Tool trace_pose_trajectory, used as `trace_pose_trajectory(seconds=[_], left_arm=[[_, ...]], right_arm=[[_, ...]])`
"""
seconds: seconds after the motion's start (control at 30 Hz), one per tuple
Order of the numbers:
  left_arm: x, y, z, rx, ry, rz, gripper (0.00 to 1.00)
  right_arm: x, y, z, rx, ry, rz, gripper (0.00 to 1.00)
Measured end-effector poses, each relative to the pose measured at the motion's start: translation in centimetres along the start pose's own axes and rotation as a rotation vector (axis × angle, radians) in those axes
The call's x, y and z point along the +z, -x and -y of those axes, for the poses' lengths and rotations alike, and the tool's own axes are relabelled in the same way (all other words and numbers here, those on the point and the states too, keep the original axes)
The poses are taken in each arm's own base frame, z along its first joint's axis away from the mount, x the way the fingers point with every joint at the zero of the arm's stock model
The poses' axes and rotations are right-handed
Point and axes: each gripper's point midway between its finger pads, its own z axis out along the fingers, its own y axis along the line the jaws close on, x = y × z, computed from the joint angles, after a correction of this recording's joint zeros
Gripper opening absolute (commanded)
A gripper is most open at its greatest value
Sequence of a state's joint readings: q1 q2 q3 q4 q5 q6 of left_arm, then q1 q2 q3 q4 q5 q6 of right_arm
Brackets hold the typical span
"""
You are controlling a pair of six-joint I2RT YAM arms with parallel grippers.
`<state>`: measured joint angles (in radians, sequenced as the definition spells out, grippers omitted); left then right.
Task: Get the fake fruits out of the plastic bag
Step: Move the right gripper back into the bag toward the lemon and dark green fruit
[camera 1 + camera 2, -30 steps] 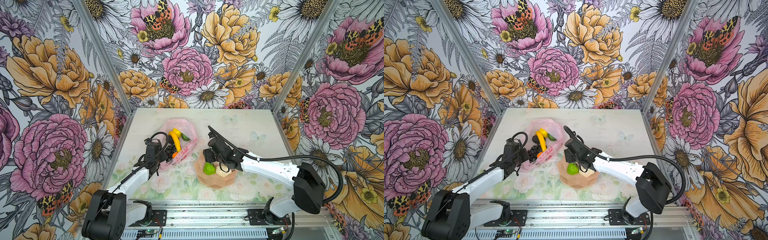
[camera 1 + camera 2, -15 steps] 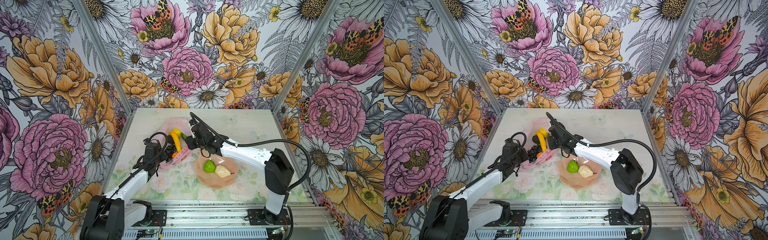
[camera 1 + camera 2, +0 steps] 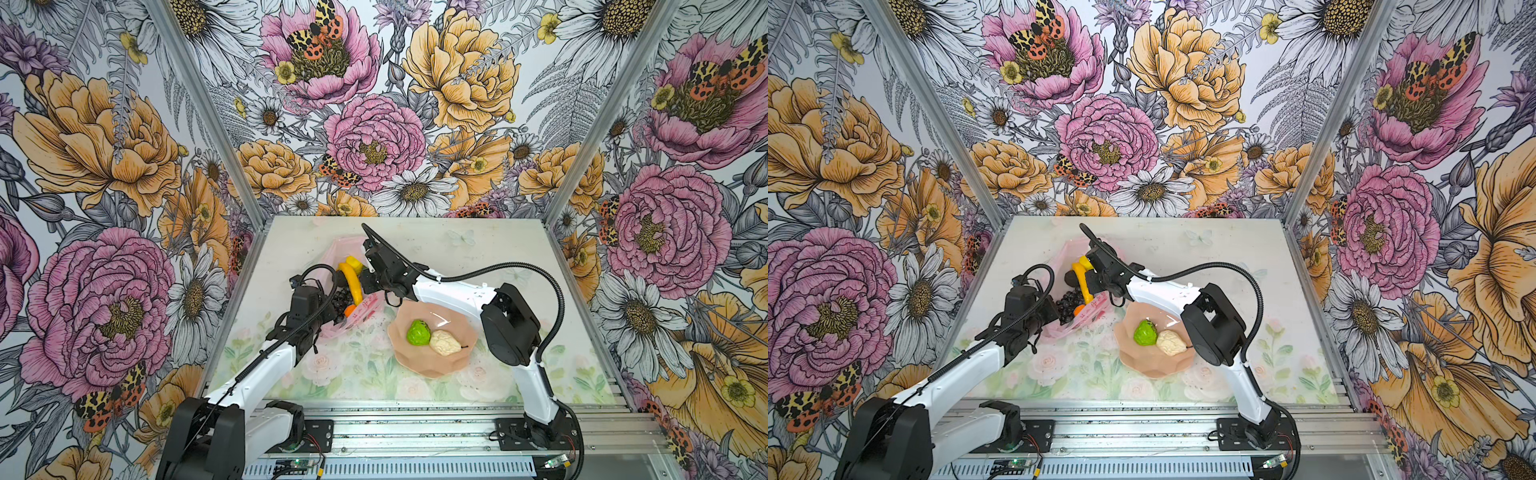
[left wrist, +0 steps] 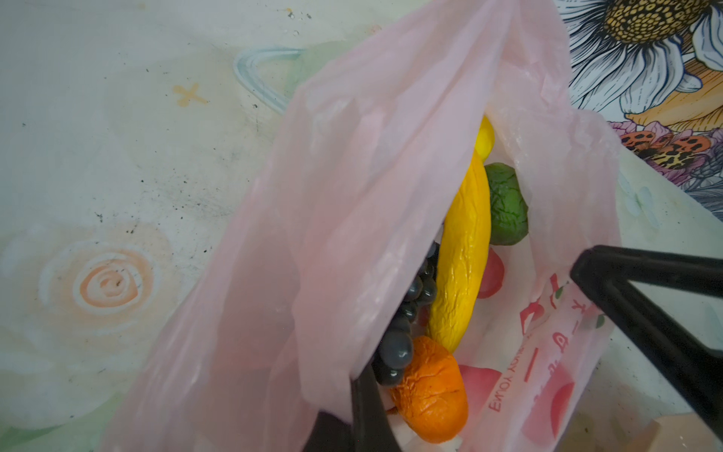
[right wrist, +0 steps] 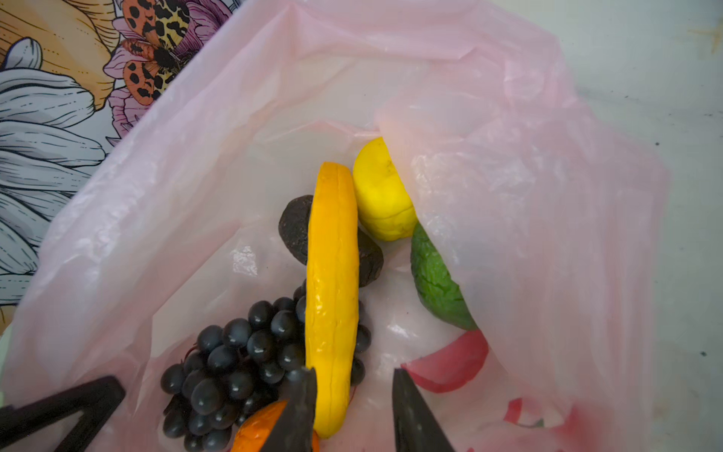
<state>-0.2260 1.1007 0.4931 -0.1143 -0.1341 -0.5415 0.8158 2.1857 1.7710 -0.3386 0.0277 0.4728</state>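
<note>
Top views: logged green fruit [image 3: 417, 332], cream lumpy piece [image 3: 444, 343] out, in bowl [image 3: 428, 362] beside pink plastic bag [image 3: 332, 251]. Left wrist: left gripper [image 4: 365, 407] clamped on bag rim. Right wrist: right gripper [image 5: 352, 375] jaws apart astride banana [image 5: 332, 274]; grapes [image 5: 234, 371], lemon [image 5: 381, 195], three more left inside.

Around my work area: three walls [image 3: 374, 124] papered with large pink and orange flowers, daisies and spotted moths; aluminium corner posts [image 3: 210, 112]; a pale tabletop [image 3: 478, 249] printed with faint roses and butterflies; a metal rail [image 3: 415, 419] along its near edge.
</note>
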Motion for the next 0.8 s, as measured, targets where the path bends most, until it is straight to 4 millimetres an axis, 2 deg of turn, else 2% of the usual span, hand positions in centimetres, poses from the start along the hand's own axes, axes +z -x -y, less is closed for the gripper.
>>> trace_pose_trajectory(seconds=[0.27,0.7,0.8], left_arm=[[-0.1,-0.2,0.4,0.017,-0.010,-0.002,0.00],[-0.1,0.0,0.4,0.025,-0.008,0.005,0.00],[-0.1,0.0,0.4,0.025,-0.009,0.007,0.00]], right_arm=[[3.1,-0.9,2.8,0.027,-0.046,-0.032,0.43],[5.0,0.2,6.3,0.040,-0.096,-0.017,0.59],[5.6,0.3,7.0,0.050,-0.097,-0.019,0.66]])
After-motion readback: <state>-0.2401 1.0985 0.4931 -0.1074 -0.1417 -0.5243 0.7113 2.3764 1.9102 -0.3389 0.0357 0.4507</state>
